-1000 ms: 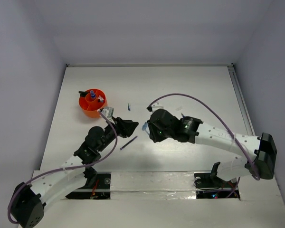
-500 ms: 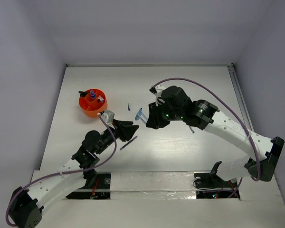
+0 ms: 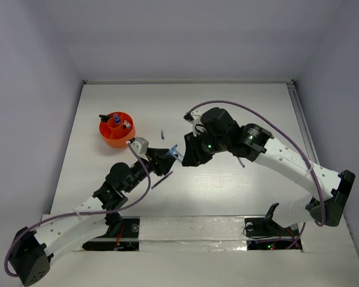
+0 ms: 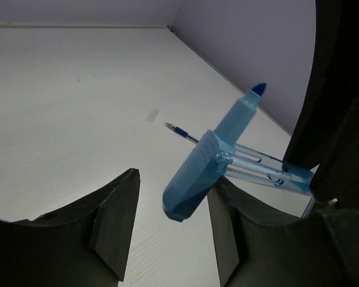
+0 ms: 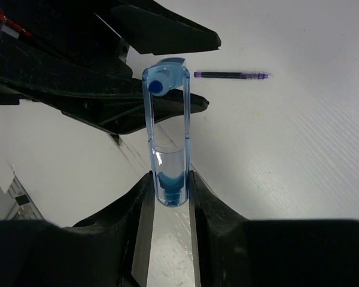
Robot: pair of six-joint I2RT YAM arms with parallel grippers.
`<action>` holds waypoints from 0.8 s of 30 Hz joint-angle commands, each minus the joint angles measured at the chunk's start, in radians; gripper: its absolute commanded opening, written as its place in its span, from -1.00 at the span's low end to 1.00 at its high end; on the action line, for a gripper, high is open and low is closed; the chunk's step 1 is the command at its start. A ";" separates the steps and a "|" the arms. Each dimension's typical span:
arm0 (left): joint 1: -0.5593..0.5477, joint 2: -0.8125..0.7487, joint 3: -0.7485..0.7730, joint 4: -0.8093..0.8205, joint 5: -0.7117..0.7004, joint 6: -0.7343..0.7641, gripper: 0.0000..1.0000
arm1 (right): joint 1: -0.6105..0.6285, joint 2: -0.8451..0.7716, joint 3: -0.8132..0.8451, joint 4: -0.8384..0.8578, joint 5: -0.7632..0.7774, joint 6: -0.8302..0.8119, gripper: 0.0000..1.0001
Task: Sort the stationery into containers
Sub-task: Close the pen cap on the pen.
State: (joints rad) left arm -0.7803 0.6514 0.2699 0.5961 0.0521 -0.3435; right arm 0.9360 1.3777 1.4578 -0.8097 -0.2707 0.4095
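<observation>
My right gripper (image 5: pixel 169 179) is shut on one end of a blue marker (image 5: pixel 167 119) and holds it above the table. In the top view the blue marker (image 3: pixel 175 150) sticks out left of the right gripper (image 3: pixel 188 154). My left gripper (image 4: pixel 173 203) is open, and the marker's (image 4: pixel 197 179) free end lies between its jaws, close to the right finger (image 4: pixel 227 227). The left gripper shows in the top view (image 3: pixel 166 160) too. The orange cup (image 3: pixel 116 130) stands at the far left and holds several pens. A purple pen (image 3: pixel 161 179) lies on the table below the grippers.
A small blue piece (image 3: pixel 162 134) lies right of the cup. A thin blue pen (image 4: pixel 182 131) lies on the table beyond the marker. The purple pen also shows in the right wrist view (image 5: pixel 230 75). Another pen (image 3: pixel 242 160) is partly hidden under the right arm.
The right gripper has risen with the blue marker and brought it left to the left gripper. The left gripper has moved up and right until its jaws are around the marker's end.
</observation>
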 commanded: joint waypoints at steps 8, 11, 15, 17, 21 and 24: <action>-0.056 0.010 0.052 0.084 -0.029 0.044 -0.75 | -0.035 -0.020 0.001 0.020 -0.048 -0.014 -0.75; -0.065 -0.001 0.046 0.082 -0.034 0.046 -0.90 | -0.045 -0.023 0.001 0.020 -0.059 -0.014 -0.75; -0.085 -0.030 0.046 0.073 -0.043 0.057 -0.94 | -0.055 -0.020 -0.002 0.015 -0.079 -0.017 -0.76; -0.094 -0.038 0.048 0.064 -0.050 0.057 -0.84 | -0.055 -0.016 -0.001 0.014 -0.085 -0.018 -0.76; -0.094 -0.041 0.042 0.064 -0.089 0.061 -0.48 | -0.065 -0.011 -0.001 0.004 -0.094 -0.020 -0.76; -0.103 -0.045 0.043 0.068 -0.092 0.064 -0.42 | -0.065 -0.011 -0.005 0.001 -0.101 -0.020 -0.77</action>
State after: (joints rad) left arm -0.8745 0.6250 0.2756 0.5964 -0.0238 -0.2924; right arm 0.8772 1.3769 1.4559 -0.8082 -0.3553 0.4068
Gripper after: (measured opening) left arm 0.284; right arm 0.318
